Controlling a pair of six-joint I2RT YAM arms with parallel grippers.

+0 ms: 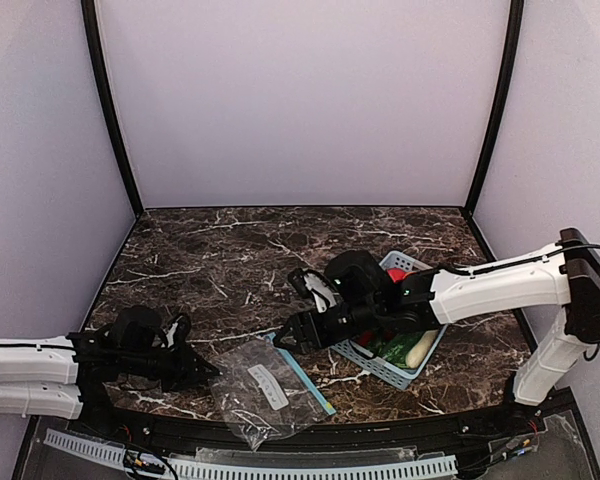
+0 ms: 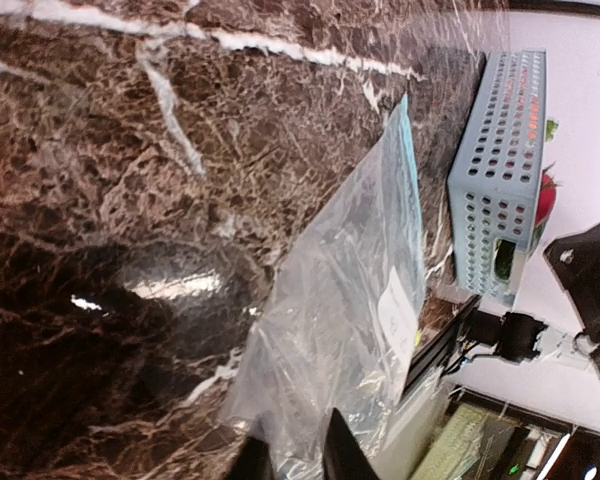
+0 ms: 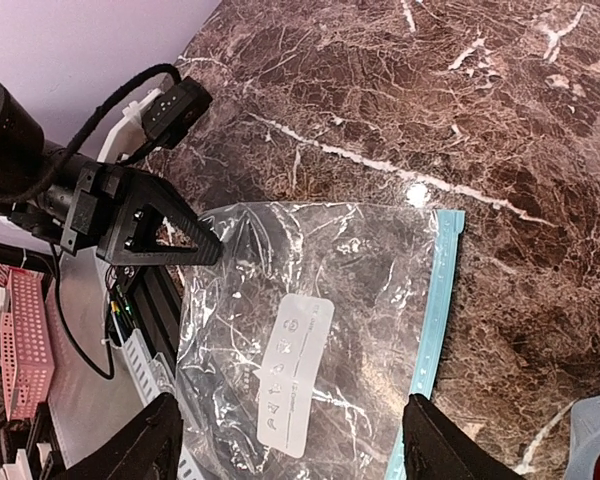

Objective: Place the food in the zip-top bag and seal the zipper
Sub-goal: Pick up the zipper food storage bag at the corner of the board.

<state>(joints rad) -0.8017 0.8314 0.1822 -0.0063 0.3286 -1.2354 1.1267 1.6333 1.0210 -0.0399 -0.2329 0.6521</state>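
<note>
your right gripper hangs just above the zip-top bag with its fingers spread wide, one on either side of the bag's white label, and nothing is held between them. your left gripper sits at the bag's edge opposite the zipper. its fingers are only narrowly parted and clear plastic shows in the gap, but only the tips are in view there, so you can't tell whether they actually pinch it.

the bag lies flat and crumpled on the marble table, and it looks empty. the zipper runs along the side that faces the basket, which stands just beside the bag. the food is all in that basket: a cream squash, green pieces and a red piece.

so none of the task reads as done. you have yet to open the mouth, carry every piece from the basket into the bag, and press the zipper shut along its length. whether the mouth is open or shut now isn't clear.
</note>
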